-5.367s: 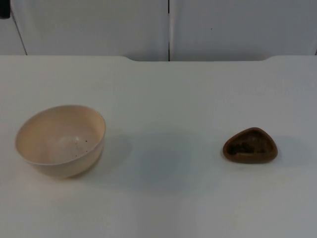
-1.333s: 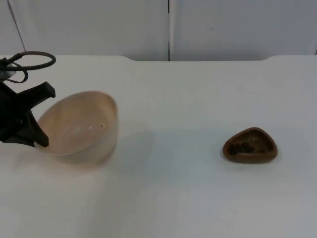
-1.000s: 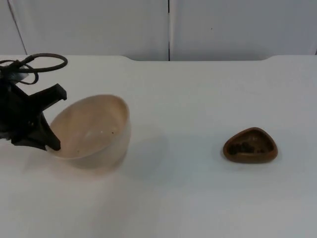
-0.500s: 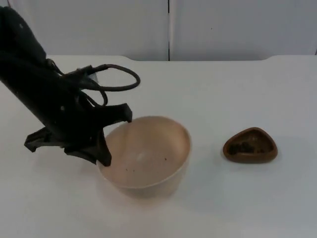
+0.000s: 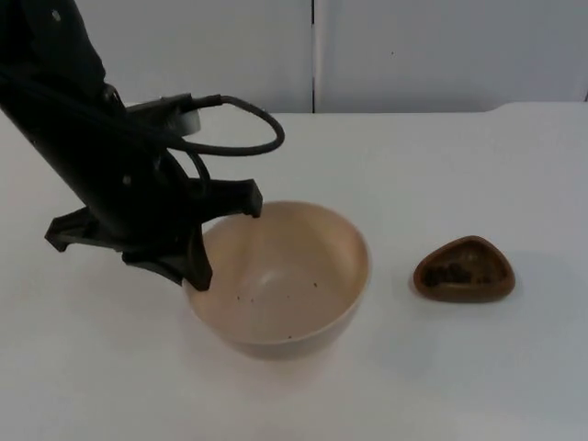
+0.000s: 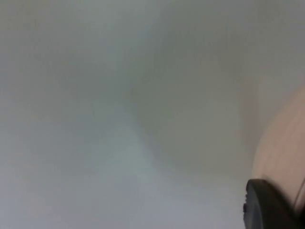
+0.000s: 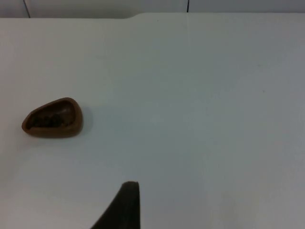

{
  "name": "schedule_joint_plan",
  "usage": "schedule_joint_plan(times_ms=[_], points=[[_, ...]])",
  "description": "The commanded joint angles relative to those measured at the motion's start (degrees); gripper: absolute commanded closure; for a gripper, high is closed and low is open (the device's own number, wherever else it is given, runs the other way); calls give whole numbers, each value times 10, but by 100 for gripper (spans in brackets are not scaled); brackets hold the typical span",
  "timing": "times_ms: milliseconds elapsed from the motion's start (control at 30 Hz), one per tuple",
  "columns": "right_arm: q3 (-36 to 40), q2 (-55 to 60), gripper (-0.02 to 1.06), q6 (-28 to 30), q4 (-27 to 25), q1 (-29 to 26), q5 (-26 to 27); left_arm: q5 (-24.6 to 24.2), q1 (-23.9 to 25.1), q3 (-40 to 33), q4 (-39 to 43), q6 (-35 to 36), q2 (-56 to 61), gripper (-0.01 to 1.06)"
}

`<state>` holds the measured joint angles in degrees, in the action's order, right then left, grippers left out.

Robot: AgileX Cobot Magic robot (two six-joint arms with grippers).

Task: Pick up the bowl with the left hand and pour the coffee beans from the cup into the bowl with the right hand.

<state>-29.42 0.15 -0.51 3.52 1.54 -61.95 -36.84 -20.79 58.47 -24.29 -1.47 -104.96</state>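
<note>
White table point(image 5: 441, 386): left pincer point(image 5: 223, 241) grips bowl point(image 5: 285, 285) rim; cup point(image 5: 464, 270) apart.

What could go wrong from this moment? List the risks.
1. The left gripper grips the cream bowl by one side of its rim only, so the bowl could tip or slip out.
2. The brown cup of coffee beans is shallow and open, so beans could spill once it is lifted.
3. The right gripper hangs well away from the cup, so the bowl must hold steady meanwhile.
</note>
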Motion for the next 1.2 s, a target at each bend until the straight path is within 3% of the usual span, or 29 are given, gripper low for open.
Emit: schedule_joint_plan(times_ms=[0,100,467,1167], points=[[-1,-2,-1,1,3,-2,1,-15,-4,14,24,15,18,105],[-1,-2,-1,1,3,-2,1,-42,-4,30,55,15,34,105],[-1,-2,-1,1,3,-2,1,-55,-4,31,186,25,102,105],[-1,-2,-1,1,-6,-2,1,-59,-4,30,80,34,103,105]])
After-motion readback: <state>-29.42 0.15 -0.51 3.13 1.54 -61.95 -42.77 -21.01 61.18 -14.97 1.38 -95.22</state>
